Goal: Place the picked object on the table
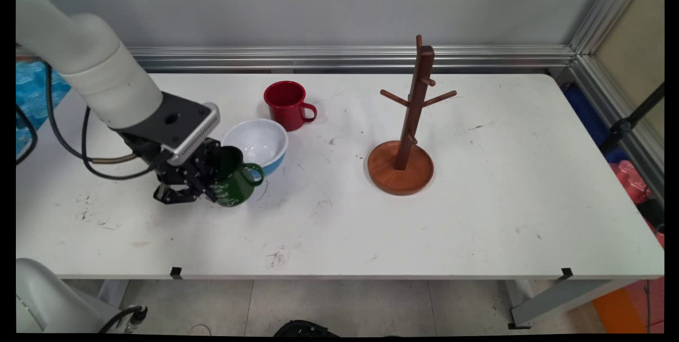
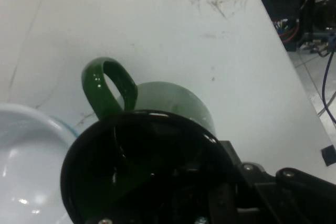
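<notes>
My gripper (image 1: 216,182) is at the table's left, shut on the rim of a dark green mug (image 1: 237,184). The mug is tilted, its mouth turned toward the hand and its handle (image 1: 254,173) pointing right toward the bowl. I cannot tell whether its base touches the table. In the hand view the green mug (image 2: 176,103) fills the lower middle, with its dark mouth facing the camera, its handle (image 2: 107,90) at the upper left, and my gripper (image 2: 207,195) clamped on the rim at the bottom.
A white bowl with a blue outside (image 1: 271,163) (image 2: 26,166) sits right behind the mug, almost touching it. A red mug (image 1: 286,104) stands behind the bowl. A wooden mug tree (image 1: 408,119) on a round base stands at mid-table, its pegs bare.
</notes>
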Controlling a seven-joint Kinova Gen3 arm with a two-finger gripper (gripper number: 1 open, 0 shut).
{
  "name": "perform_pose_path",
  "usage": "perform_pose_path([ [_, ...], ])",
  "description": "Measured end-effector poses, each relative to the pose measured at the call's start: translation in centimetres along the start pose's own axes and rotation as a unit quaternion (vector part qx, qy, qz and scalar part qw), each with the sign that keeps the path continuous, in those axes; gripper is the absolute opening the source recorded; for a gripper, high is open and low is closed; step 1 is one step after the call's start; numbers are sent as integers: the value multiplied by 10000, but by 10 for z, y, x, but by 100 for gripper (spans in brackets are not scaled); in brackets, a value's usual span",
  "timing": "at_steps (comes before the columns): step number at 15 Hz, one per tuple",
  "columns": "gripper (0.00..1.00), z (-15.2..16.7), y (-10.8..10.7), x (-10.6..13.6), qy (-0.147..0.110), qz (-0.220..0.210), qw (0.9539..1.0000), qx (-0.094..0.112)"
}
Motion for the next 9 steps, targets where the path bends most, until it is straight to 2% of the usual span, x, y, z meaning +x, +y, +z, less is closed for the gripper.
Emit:
perform_pose_path([
  [9,0,40,5,2,-2,538,9985,47],
])
